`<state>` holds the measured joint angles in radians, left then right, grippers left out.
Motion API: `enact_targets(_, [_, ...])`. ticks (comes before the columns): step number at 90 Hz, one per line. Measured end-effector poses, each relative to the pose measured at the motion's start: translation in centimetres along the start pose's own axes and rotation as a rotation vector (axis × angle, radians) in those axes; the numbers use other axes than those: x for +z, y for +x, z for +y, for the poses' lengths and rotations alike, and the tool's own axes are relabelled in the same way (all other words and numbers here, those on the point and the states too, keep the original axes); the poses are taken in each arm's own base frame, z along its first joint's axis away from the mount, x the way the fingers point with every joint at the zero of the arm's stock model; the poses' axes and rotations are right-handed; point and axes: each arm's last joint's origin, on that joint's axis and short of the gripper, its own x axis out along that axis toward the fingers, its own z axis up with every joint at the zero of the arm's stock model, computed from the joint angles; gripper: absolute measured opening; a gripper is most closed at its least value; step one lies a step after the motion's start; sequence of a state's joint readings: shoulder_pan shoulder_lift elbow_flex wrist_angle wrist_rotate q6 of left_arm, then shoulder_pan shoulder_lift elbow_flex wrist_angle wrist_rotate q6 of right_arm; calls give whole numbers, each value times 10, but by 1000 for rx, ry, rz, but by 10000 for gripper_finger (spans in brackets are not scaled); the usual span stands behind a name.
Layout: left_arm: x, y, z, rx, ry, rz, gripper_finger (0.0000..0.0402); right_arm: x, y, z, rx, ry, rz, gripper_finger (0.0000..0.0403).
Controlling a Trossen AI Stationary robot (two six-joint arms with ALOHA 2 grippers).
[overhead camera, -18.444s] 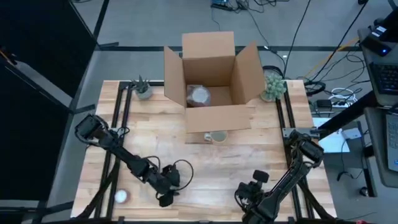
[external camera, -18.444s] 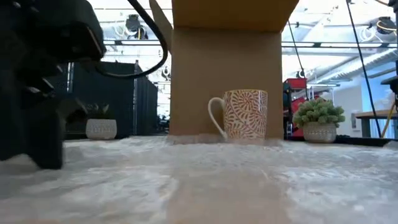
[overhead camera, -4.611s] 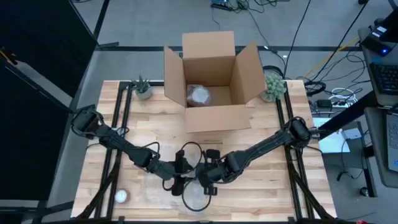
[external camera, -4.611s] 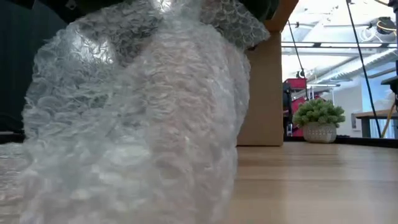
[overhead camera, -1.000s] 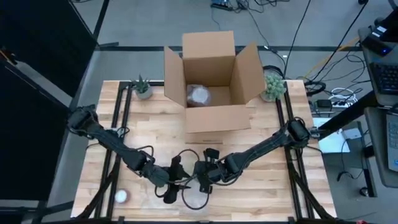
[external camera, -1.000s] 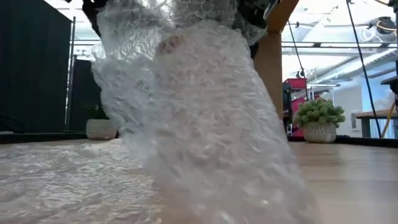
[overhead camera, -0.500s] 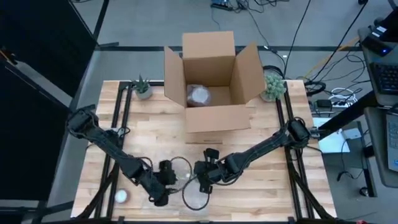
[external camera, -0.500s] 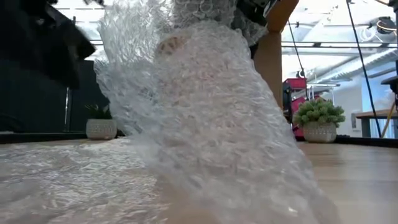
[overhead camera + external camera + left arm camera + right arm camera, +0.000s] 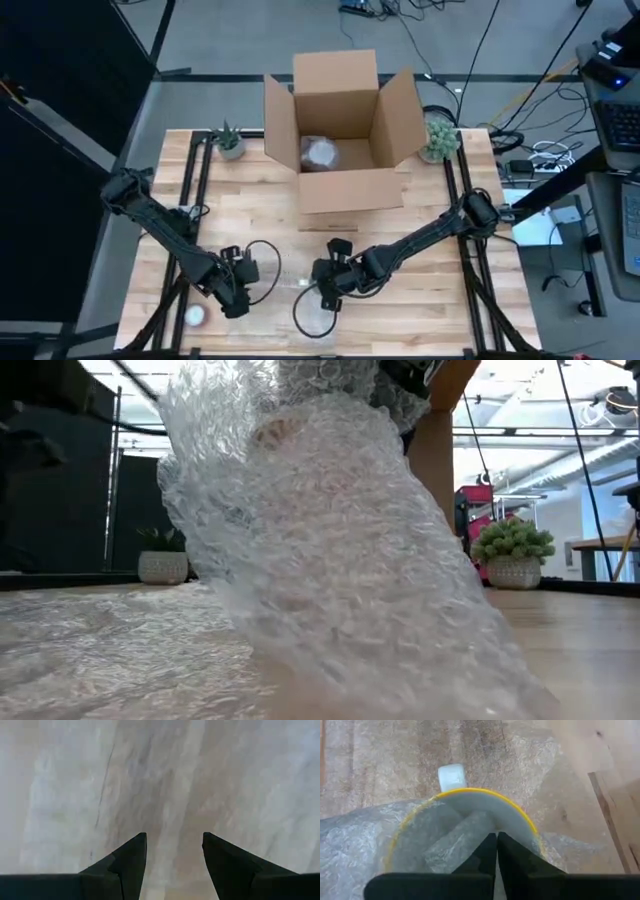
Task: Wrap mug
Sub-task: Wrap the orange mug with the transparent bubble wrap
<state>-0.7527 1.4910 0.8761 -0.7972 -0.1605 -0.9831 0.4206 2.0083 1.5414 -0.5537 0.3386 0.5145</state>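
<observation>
Fingers of my right gripper (image 9: 496, 851) pinch the yellow-rimmed white mug (image 9: 485, 812) and its clear bubble wrap (image 9: 330, 560) near the bench's (image 9: 430, 200) front middle. My left gripper (image 9: 172, 852), fingers parted and empty, has drawn back left off the bundle since a second ago. One open cardboard box (image 9: 338, 130), two potted plants (image 9: 229, 141) (image 9: 437, 138), one white roll (image 9: 195, 316).

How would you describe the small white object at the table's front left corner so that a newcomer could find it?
Start from the open cardboard box at the table's far edge, then go to the near-left corner. The small round white object lies there, beside the left gripper, apart from the two potted plants.
</observation>
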Motion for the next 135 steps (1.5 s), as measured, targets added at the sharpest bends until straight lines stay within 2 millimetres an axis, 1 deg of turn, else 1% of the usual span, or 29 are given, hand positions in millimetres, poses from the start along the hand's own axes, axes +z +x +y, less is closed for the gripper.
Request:
enact_targets(13, [-14,2,4,43,-20,51,180,0,0,0,0,-2,-1,0])
enact_targets(22, [-21,7,6,22,-35,63,180,0,0,0,1,-2,-1,0])
enact_targets(34, [-31,14,15,-17,-56,45,180,0,-1,0,1,-6,-1,0])
enact_targets(47, [-38,19,24,-55,-80,40,180,0,-1,0,1,-7,0,0])
enact_targets(60, [-39,24,25,-103,-87,14,180,0,-1,0,0,-8,2,0])
enact_targets(81, [-38,34,22,-128,-107,-33,180,0,-1,0,0,-8,2,0])
enact_targets(91, [-37,34,21,-141,-126,-48,180,0,-1,0,-1,-8,2,0])
enact_targets(104, [-38,33,21,-142,-121,-11,180,0,-1,0,0,-8,3,0])
enact_targets(116, [-36,27,16,-157,-117,26,180,0,-1,0,0,-8,2,0])
enact_targets(123, [-35,23,16,-133,-117,38,180,0,-1,0,0,-8,3,0])
enact_targets(130, [-37,25,20,-90,-136,35,180,0,-1,0,0,-8,2,0])
enact_targets(135, [-37,28,21,-96,-140,18,180,0,-1,0,0,-8,2,0])
